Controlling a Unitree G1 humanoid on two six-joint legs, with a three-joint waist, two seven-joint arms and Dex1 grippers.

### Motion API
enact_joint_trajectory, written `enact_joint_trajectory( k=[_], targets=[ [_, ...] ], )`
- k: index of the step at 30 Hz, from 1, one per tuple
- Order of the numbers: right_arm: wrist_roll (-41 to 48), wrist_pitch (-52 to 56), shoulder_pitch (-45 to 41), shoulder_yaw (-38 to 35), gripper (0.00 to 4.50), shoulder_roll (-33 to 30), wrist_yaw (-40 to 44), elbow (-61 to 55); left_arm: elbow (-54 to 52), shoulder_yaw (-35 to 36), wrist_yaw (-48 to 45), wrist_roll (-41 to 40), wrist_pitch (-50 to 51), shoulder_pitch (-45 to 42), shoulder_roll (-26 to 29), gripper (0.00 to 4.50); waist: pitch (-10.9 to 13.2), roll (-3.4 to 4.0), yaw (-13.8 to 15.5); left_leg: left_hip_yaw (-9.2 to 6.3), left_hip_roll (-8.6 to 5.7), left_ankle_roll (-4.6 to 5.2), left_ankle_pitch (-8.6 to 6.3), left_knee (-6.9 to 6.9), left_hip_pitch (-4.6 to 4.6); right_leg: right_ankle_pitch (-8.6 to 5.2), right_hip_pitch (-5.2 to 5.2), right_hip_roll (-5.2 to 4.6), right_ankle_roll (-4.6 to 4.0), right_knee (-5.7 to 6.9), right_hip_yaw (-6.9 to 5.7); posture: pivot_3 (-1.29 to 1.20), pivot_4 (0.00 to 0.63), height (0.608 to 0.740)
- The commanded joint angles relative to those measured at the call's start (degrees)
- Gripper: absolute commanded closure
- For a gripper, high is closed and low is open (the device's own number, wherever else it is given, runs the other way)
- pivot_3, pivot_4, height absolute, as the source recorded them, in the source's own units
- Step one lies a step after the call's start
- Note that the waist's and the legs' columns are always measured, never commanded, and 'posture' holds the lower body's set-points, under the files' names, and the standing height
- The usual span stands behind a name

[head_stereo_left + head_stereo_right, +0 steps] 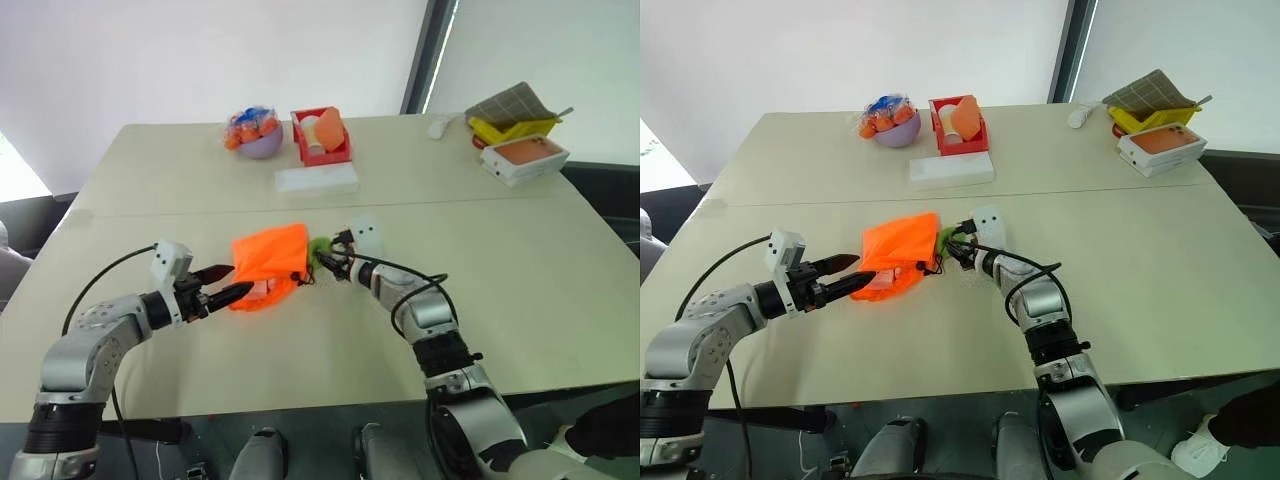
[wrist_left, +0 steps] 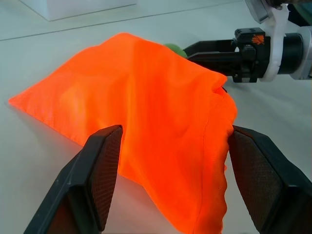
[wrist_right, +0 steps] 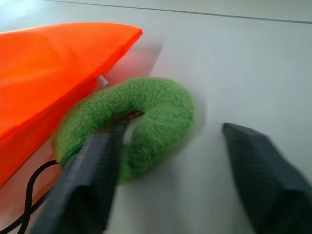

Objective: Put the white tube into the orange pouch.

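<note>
Both grippers are seen with fingers apart: the left gripper (image 2: 170,180) at the orange pouch (image 1: 268,262) mid-table, the right gripper (image 3: 170,170) around its green ring (image 3: 146,124). No readable writing is found. The fuzzy ring texture is shown in the right wrist view.

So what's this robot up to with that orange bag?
It is working on an orange pouch lying on the table. The left gripper has its fingers open on either side of the pouch's edge. The right gripper is open at the green ring on the cord, one finger through the ring.
</note>
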Motion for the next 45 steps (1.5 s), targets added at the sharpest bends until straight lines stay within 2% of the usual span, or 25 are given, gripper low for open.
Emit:
enact_joint_trajectory(
  k=[1,3,4,8,11,15,18,21,22,32,45],
  targets=[
    [-0.4,-1.7,0.9,-0.9,3.42,-0.3,-0.6,-2.7,-2.5,1.8,0.5,-1.5,-0.4,-0.1,-0.2,1.03,0.0,0.00,0.0,0.00,0.00,0.00,0.00,0.00,0.00,0.00,0.00,0.00,0.00,0.00,0.00,0.00,0.150,0.740],
    [-0.9,-2.3,3.1,-1.0,4.40,-1.7,-0.5,-5.5,-2.7,2.1,0.9,-2.1,-0.2,-0.6,-0.6,1.03,0.0,0.00,0.1,0.00,0.00,0.00,0.00,0.00,-0.01,0.00,0.00,0.00,0.00,0.00,0.00,0.00,0.150,0.740],
    [-0.7,-2.6,4.9,-1.5,4.46,-2.7,-0.3,-8.0,-2.7,2.2,1.2,-2.4,0.0,-1.2,-0.9,1.03,0.0,-0.01,0.3,0.00,0.00,0.00,0.00,0.00,-0.01,0.00,0.01,0.00,0.00,-0.01,0.00,0.00,0.150,0.740],
    [2.3,-4.2,12.4,-5.1,4.46,-6.7,2.4,-19.0,-2.7,2.5,2.0,-4.4,1.4,-2.9,-1.4,1.03,0.0,0.01,0.5,-0.01,-0.02,0.00,0.00,0.02,-0.06,-0.03,0.08,-0.04,0.04,-0.10,0.00,0.00,0.150,0.740],
    [7.0,-4.5,17.6,-11.0,4.46,-8.8,4.0,-26.0,-2.7,1.6,1.9,-4.6,2.1,-4.2,-1.5,1.03,0.0,0.02,0.3,0.01,-0.02,0.00,0.00,0.02,-0.03,-0.04,0.10,-0.04,0.07,-0.10,0.00,0.00,0.150,0.740],
    [14.3,-3.6,20.8,-17.5,4.46,-8.6,4.7,-31.7,-1.9,0.0,1.3,-4.1,2.1,-6.2,-1.8,1.03,0.0,0.07,-0.1,0.01,0.01,0.00,0.00,0.00,0.03,-0.14,0.07,0.00,0.22,-0.05,0.00,0.00,0.150,0.740],
    [18.2,-1.8,22.2,-18.7,4.46,-8.7,5.4,-34.9,-0.9,-1.6,0.0,-4.2,2.1,-8.4,-2.3,1.03,0.0,0.07,0.1,-0.01,0.02,0.00,0.00,0.01,0.04,-0.14,0.07,0.01,0.22,-0.04,0.00,0.00,0.150,0.740],
    [19.9,-1.3,22.6,-18.0,4.50,-8.5,5.3,-36.5,0.3,-3.6,-3.0,-4.6,2.2,-10.9,-2.5,0.26,0.0,0.08,0.2,0.00,0.01,0.00,0.00,0.02,0.02,-0.14,0.09,0.00,0.21,-0.08,0.00,0.00,0.150,0.740],
    [20.4,-1.2,22.6,-17.9,4.50,-8.4,5.2,-36.9,0.8,-4.7,-3.6,-3.6,1.6,-11.7,-2.6,0.04,0.0,0.08,0.2,0.01,0.00,0.00,0.00,0.02,-0.01,-0.14,0.08,-0.02,0.21,-0.10,0.00,0.00,0.150,0.740],
    [23.6,-1.0,21.9,-17.2,4.50,-9.4,5.7,-38.2,3.3,-19.5,-8.9,8.6,-8.0,-20.2,-5.4,0.04,0.0,0.08,0.4,0.03,0.00,0.00,0.00,0.01,-0.06,-0.06,0.09,-0.02,0.07,-0.17,0.00,0.00,0.150,0.740],
    [29.1,0.4,22.7,-17.0,4.50,-10.3,6.5,-42.1,-4.7,-28.5,3.4,27.2,-14.9,-16.5,-7.7,0.04,0.1,0.10,0.5,0.03,0.00,0.01,0.00,-0.01,-0.04,-0.15,0.08,-0.02,0.23,-0.16,0.01,0.00,0.150,0.740]
  ],
)
